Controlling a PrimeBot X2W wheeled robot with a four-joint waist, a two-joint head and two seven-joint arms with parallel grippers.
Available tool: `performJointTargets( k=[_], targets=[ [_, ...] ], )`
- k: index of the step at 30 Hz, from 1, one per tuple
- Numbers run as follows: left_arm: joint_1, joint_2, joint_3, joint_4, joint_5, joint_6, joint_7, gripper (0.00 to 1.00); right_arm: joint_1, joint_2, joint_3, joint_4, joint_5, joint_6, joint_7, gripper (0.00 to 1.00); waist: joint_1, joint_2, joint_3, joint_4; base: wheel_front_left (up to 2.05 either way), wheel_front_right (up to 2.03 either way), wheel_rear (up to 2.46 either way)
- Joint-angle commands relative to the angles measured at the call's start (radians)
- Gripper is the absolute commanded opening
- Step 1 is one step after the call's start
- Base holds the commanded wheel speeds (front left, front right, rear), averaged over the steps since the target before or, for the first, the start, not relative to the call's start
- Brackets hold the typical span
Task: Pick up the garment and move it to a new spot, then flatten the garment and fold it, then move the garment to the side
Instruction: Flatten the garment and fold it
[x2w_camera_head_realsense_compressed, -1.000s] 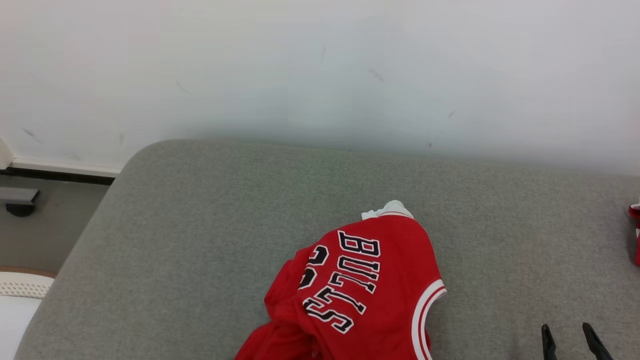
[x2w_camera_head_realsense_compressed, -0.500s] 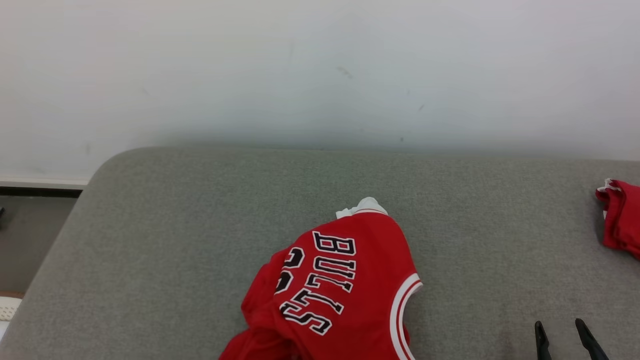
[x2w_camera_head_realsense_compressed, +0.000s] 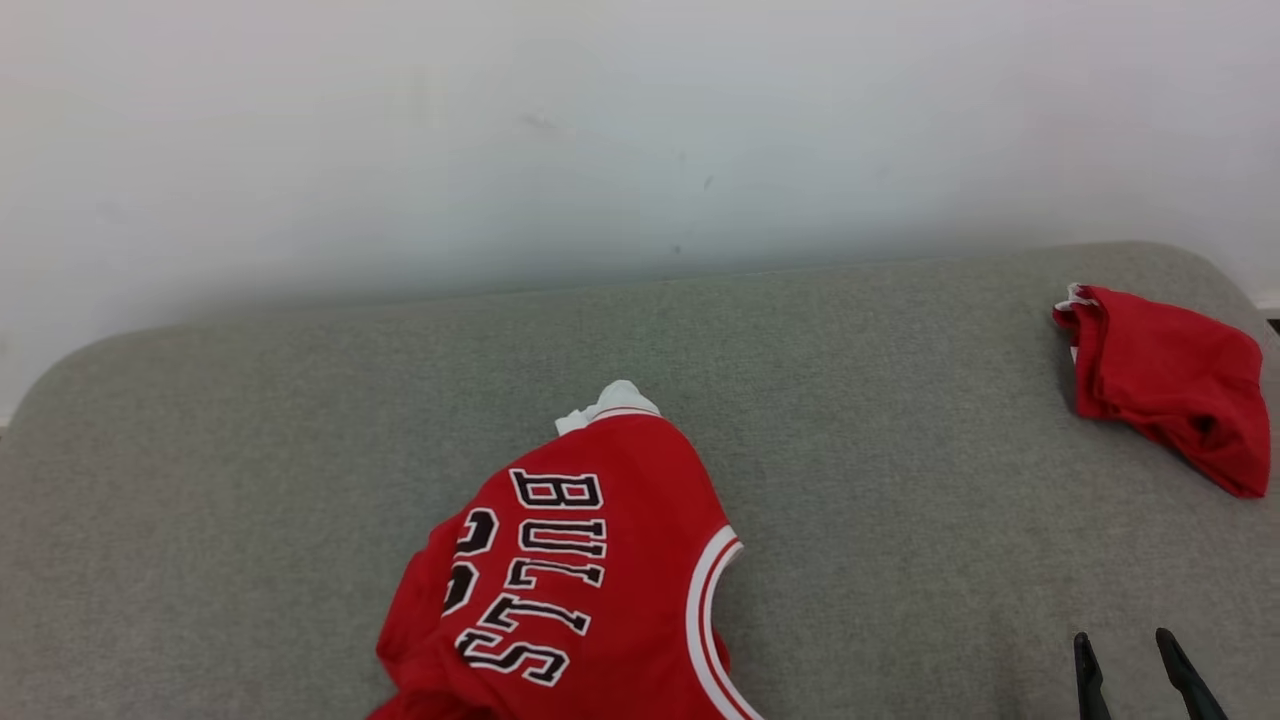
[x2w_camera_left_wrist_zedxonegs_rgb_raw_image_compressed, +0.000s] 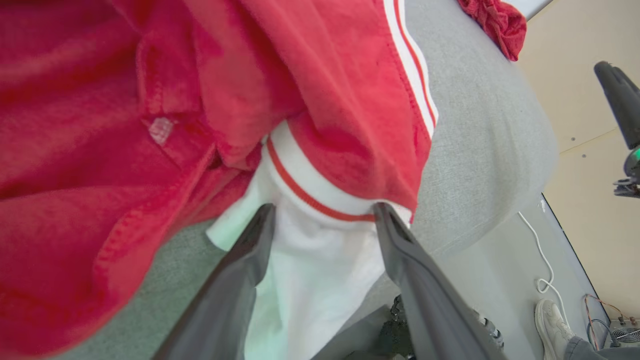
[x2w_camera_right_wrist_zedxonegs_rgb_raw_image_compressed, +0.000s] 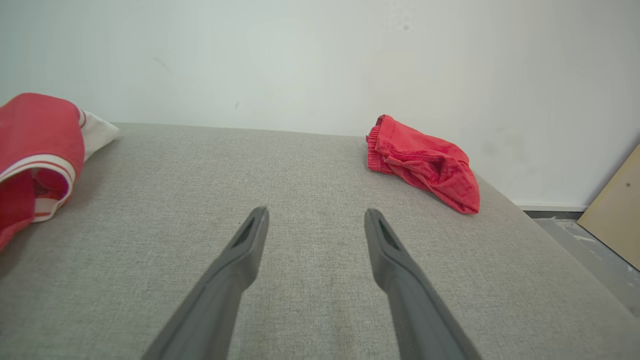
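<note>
- In the head view the garment (x2w_camera_head_realsense_compressed: 590, 580), a red jersey with white-and-red trim and the black-and-white word BULLS, lies crumpled on the near middle of the grey cushion (x2w_camera_head_realsense_compressed: 900, 450), with its near part cut by the picture's bottom edge.
- A bit of white cloth (x2w_camera_head_realsense_compressed: 605, 408) pokes out at the garment's far end; we cannot tell whether it belongs to the garment.
- A second red cloth (x2w_camera_head_realsense_compressed: 1170, 385) lies bunched at the far right of the cushion, well apart from the garment, and a pale wall (x2w_camera_head_realsense_compressed: 600, 130) stands behind.
- At the near right we see the right gripper (x2w_camera_head_realsense_compressed: 1135, 665), its two dark tips spread above bare cushion.
- In the left wrist view the left gripper (x2w_camera_left_wrist_zedxonegs_rgb_raw_image_compressed: 325, 212) has its fingers wide apart, with nothing clamped between them.
- Its tips reach the garment's (x2w_camera_left_wrist_zedxonegs_rgb_raw_image_compressed: 150, 100) striped hem, and the white cloth (x2w_camera_left_wrist_zedxonegs_rgb_raw_image_compressed: 310, 265) lies between the fingers; we cannot tell if they touch it.
- Beyond the cushion's edge we see the floor (x2w_camera_left_wrist_zedxonegs_rgb_raw_image_compressed: 500, 280), a white cable (x2w_camera_left_wrist_zedxonegs_rgb_raw_image_compressed: 542, 260) and a person's shoe (x2w_camera_left_wrist_zedxonegs_rgb_raw_image_compressed: 552, 320).
- In the right wrist view the right gripper (x2w_camera_right_wrist_zedxonegs_rgb_raw_image_compressed: 316, 214) is spread wide and holds nothing, over bare cushion (x2w_camera_right_wrist_zedxonegs_rgb_raw_image_compressed: 300, 165).
- The garment (x2w_camera_right_wrist_zedxonegs_rgb_raw_image_compressed: 35, 150) is at the left edge, the second red cloth (x2w_camera_right_wrist_zedxonegs_rgb_raw_image_compressed: 425, 167) far right by the wall, and a tan board (x2w_camera_right_wrist_zedxonegs_rgb_raw_image_compressed: 615, 205) leans at the right.
</note>
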Motion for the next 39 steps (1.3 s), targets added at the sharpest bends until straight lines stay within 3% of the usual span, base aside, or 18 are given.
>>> performJointTargets(
  k=[1, 5, 7, 9, 15, 20, 26, 34, 39],
  targets=[
    [-0.007, -0.001, 0.005, 0.011, 0.005, 0.005, -0.002, 1.0, -0.012, -0.001, 0.002, -0.005, 0.006, -0.003, -0.003, 1.0, 0.0, -0.0001, 0.012, -0.019, 0.0, 0.0, 0.0],
    [-0.027, -0.003, 0.004, 0.061, 0.017, 0.015, 0.003, 0.99, -0.019, -0.001, 0.005, -0.007, 0.011, -0.003, -0.003, 1.0, 0.0, -0.0001, 0.027, -0.04, 0.0, 0.0, 0.0],
    [-0.034, -0.012, -0.004, 0.075, 0.008, 0.001, 0.001, 0.44, -0.021, -0.002, 0.004, -0.007, 0.014, -0.003, -0.003, 1.0, 0.0, -0.0001, 0.032, -0.047, 0.0, 0.0, 0.0],
    [-0.044, -0.028, -0.001, 0.074, -0.014, -0.013, -0.001, 0.0, -0.022, -0.002, 0.003, -0.009, 0.015, -0.003, -0.003, 1.0, 0.0, -0.0001, 0.034, -0.05, 0.0, 0.0, 0.0],
    [-0.072, -0.07, 0.01, -0.051, -0.126, -0.083, 0.043, 0.0, -0.02, -0.002, -0.001, -0.005, 0.014, -0.003, -0.003, 1.0, 0.0, -0.0001, 0.03, -0.054, 0.0, 0.0, 0.0],
    [-0.11, -0.077, 0.059, -0.253, -0.224, -0.092, 0.083, 0.0, -0.024, -0.002, -0.002, 0.002, 0.016, -0.003, -0.003, 1.0, 0.0, -0.0001, 0.012, -0.054, 0.0, 0.0, 0.0],
    [-0.245, -0.08, 0.174, -0.408, -0.294, -0.04, 0.132, 0.0, -0.027, -0.002, 0.007, 0.013, 0.02, -0.003, -0.003, 1.0, 0.0, -0.0001, 0.0, -0.048, 0.0, 0.0, 0.0],
    [-0.435, -0.035, 0.352, -0.419, -0.362, 0.035, 0.193, 0.0, -0.035, -0.001, 0.019, 0.02, 0.024, -0.003, -0.003, 1.0, 0.0, -0.0001, -0.011, -0.068, 0.0, 0.0, 0.0],
    [-0.469, -0.024, 0.481, -0.433, -0.481, 0.074, 0.215, 0.0, -0.022, -0.002, 0.014, 0.018, 0.029, -0.003, -0.003, 1.0, 0.0, -0.0001, -0.013, -0.074, 0.0, 0.0, 0.0]
  ],
)
